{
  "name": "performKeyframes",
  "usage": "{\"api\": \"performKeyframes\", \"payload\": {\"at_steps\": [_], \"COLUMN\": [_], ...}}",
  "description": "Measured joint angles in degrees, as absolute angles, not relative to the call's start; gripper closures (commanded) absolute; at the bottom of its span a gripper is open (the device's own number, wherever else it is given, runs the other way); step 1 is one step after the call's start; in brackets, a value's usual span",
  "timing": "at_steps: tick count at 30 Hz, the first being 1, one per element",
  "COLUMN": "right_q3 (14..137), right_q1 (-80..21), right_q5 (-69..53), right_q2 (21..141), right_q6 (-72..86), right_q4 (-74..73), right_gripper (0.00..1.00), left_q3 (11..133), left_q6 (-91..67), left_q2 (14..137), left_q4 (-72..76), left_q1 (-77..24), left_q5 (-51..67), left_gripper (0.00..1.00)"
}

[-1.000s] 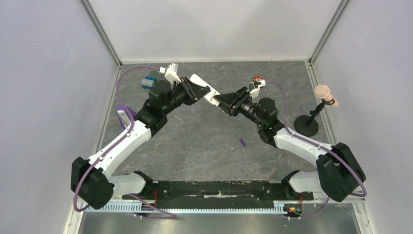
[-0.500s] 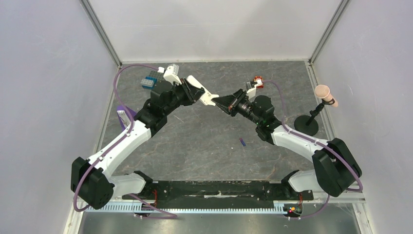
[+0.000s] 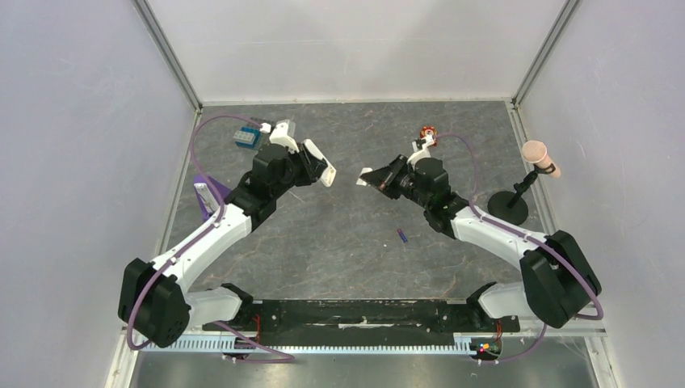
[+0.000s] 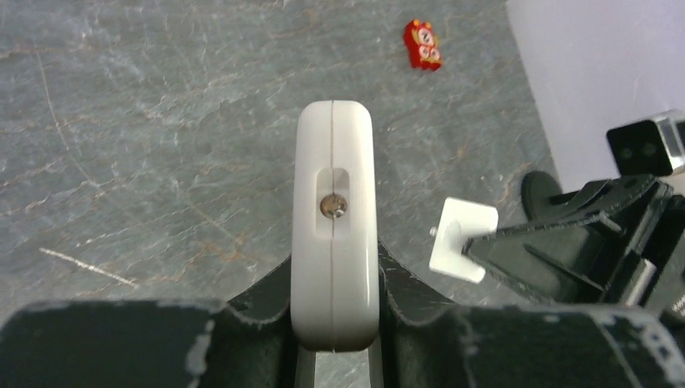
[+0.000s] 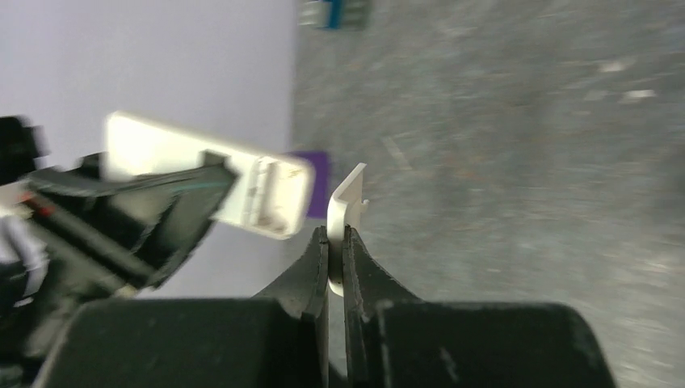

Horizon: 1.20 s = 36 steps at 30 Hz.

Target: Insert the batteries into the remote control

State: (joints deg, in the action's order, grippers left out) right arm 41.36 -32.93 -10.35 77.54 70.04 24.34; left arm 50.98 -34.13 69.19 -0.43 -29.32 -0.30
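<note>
My left gripper is shut on the white remote control, held above the table; in the left wrist view its end points away, squeezed between my fingers. My right gripper is shut on a thin white cover piece, held a short gap to the right of the remote. The cover also shows in the left wrist view. A bluish-purple battery lies on the table below my right arm.
A red-orange toy block lies at the back right, also in the left wrist view. A blue block sits at the back left. A purple stand stands by the left wall. A black stand with a pink top is at the right.
The two grippers were joined at the remote and have pulled apart. The white cover piece has come away in my right gripper; my left gripper has drawn back left with the remote.
</note>
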Motion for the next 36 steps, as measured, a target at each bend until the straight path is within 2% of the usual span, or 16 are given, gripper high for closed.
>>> {"api": "performKeyframes", "payload": {"at_steps": [9,16,18,23,27,32,36], "right_q3": [44.18,43.92,43.2,41.8,40.97,37.56,36.62], "right_q1": [-28.34,-23.68,-22.94,-22.76,-22.81,-23.24,-26.13], "right_q5": [-0.58,-0.6,-0.43,1.98,3.68,4.62,4.51], "right_q2": [83.7,89.12,89.47,89.41,87.11,81.47,78.19], "right_q6": [52.25,47.0,46.3,44.97,43.92,42.19,39.22], "right_q4": [6.74,1.26,0.36,-3.09,-4.47,-6.59,-7.7], "right_gripper": [0.97,0.83,0.75,0.46,0.36,0.34,0.37], "left_q3": [46.85,46.85,46.85,46.85,46.87,46.87,46.87], "left_q6": [-25.39,-22.46,-22.44,-22.46,-22.46,-22.37,-20.95], "left_q2": [64.29,62.39,62.89,64.07,64.16,64.14,63.88], "left_q4": [-0.34,1.02,1.54,2.28,2.85,3.16,3.11], "left_q1": [-28.64,-28.62,-28.62,-28.62,-28.62,-28.62,-28.62], "left_q5": [9.28,18.85,22.0,26.65,28.93,31.88,34.22], "left_gripper": [0.98,0.98,0.98,0.98,0.98,0.98,0.98]}}
